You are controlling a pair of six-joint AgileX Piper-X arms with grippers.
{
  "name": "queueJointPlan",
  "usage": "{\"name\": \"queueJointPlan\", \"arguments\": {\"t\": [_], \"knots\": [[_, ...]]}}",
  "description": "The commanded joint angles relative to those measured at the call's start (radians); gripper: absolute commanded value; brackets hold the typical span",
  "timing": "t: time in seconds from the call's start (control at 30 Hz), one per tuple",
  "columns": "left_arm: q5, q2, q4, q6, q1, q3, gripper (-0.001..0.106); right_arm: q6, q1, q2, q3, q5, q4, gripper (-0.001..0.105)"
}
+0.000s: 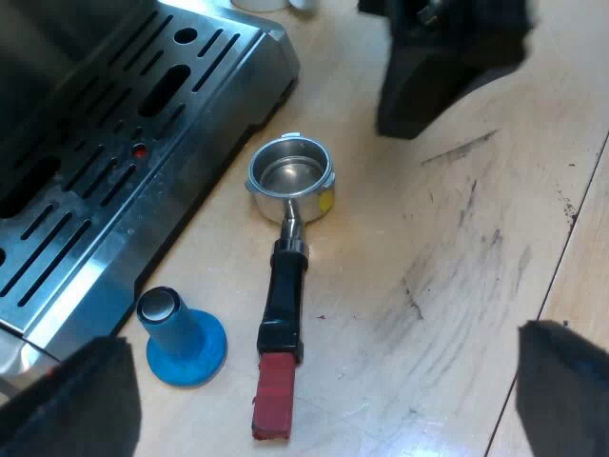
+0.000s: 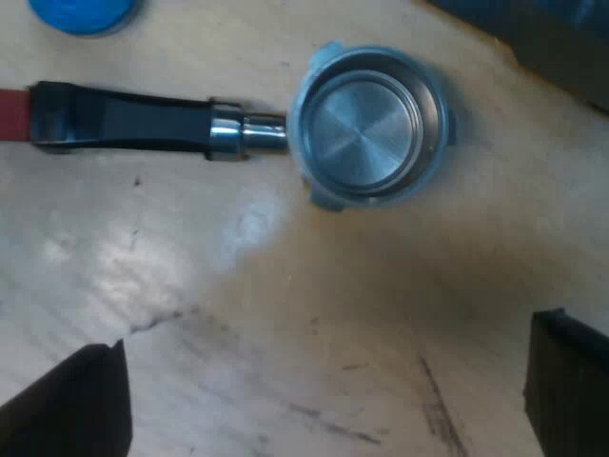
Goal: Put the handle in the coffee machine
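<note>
- Left gripper (image 1: 319, 335): black fingers (image 1: 71, 400) spread wide apart, empty, angled downward.
- Right gripper (image 2: 328, 333): fingers (image 2: 571, 381) also wide apart, empty, facing straight down.

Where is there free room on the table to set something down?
The scuffed wooden table is bare on the holder's side away from the espresso machine. It is crowded between machine and holder, where the blue tamper stands.
</note>
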State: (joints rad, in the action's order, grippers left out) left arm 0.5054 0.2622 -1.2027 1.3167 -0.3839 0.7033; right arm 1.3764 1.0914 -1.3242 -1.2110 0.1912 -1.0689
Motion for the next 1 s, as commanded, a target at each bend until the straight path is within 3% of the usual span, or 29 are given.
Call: {"name": "queueJointPlan", "arguments": {"t": [0.03, 0.57, 1.0], "knots": [[-0.002, -0.004, 0.004, 0.011, 0.004, 0.000, 0.084, 0.025, -0.085, -0.069, -0.008, -0.086, 0.038, 0.085], [0.000, -0.004, 0.004, 0.009, 0.004, -0.004, 0.084, 0.093, -0.221, -0.204, -0.008, -0.173, 0.126, 0.085], [0.006, -0.002, 0.056, 0.009, 0.004, -0.104, 0.084, 0.131, -0.231, -0.236, -0.008, -0.174, 0.158, 0.085]]}}
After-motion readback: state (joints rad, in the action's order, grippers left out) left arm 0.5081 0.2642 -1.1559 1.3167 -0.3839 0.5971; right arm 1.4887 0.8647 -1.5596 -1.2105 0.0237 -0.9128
